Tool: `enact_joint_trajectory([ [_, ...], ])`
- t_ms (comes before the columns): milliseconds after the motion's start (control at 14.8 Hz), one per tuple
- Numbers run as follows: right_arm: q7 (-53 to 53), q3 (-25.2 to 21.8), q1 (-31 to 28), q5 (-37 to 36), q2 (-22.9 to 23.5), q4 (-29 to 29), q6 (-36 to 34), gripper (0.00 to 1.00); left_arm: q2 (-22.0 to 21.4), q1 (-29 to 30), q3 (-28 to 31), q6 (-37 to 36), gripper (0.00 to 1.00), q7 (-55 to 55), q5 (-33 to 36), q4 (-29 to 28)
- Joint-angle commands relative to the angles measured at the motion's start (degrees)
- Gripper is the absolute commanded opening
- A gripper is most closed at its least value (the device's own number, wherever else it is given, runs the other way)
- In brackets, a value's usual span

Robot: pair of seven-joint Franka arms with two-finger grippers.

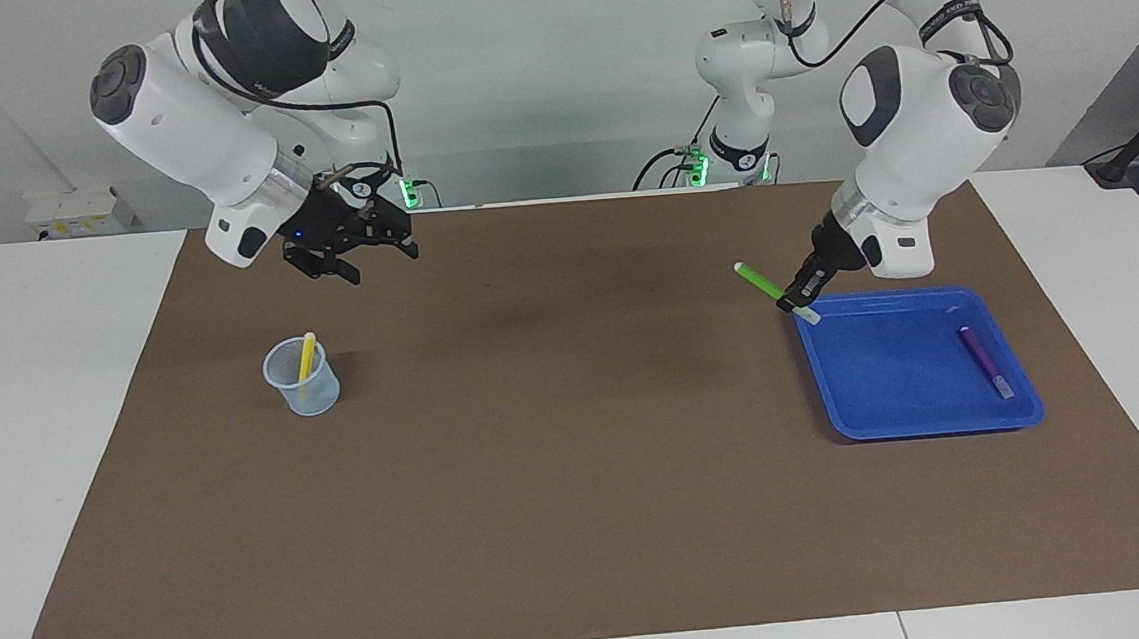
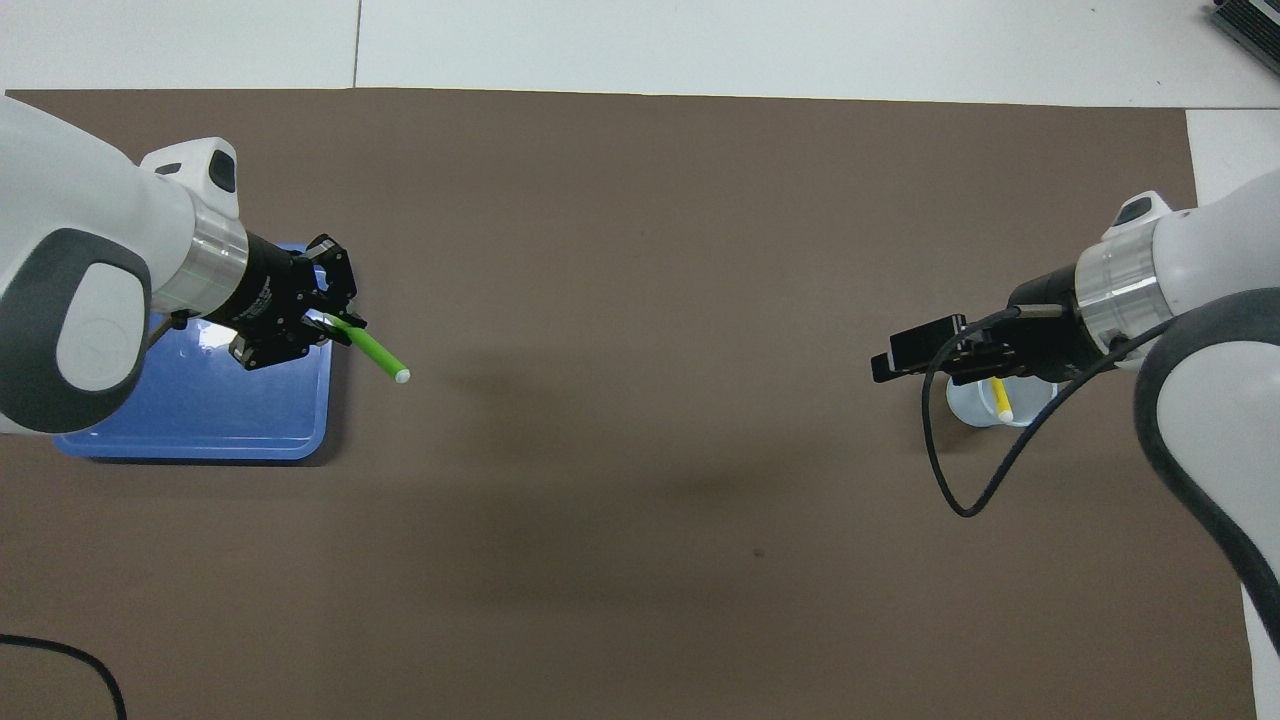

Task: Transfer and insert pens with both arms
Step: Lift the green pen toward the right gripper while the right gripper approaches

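Green pen (image 1: 764, 284) gripped by left fingers (image 1: 795, 300) over tray (image 1: 922, 420) edge; right fingers (image 1: 350, 260) open.

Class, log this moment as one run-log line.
left gripper: holds green pen over tray edge | right gripper: moves above mat | yellow pen: in cup | purple pen: in tray

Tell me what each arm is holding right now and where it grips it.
The left gripper holds the bright green pen near its pale end; the right gripper holds nothing.
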Motion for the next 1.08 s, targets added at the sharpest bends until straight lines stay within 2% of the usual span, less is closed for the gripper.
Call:
enact_joint_trajectory([
  [0, 1.9, 0.1, 1.4, 5.5, -0.4, -0.6, 2.5, 1.00, -0.5, -3.3, 0.5, 1.5, 0.00, -13.6, -2.9, 0.1],
  [406, 2.5, 0.2, 4.0, 13.0, -0.7, -2.7, 5.6, 0.99, -0.8, -9.3, 0.1, 6.1, 0.00, -31.0, -4.7, -0.2],
  [610, 2.5, 0.1, 6.0, 19.3, -0.7, -4.6, 8.8, 0.99, -1.6, -11.9, -0.4, 6.9, 0.00, -35.6, -4.9, 0.0],
  [1016, 2.1, 0.2, 8.7, 23.7, -0.3, -6.5, 13.5, 0.94, -4.0, -15.9, -0.8, 11.3, 0.00, -47.2, -6.3, -0.2],
])
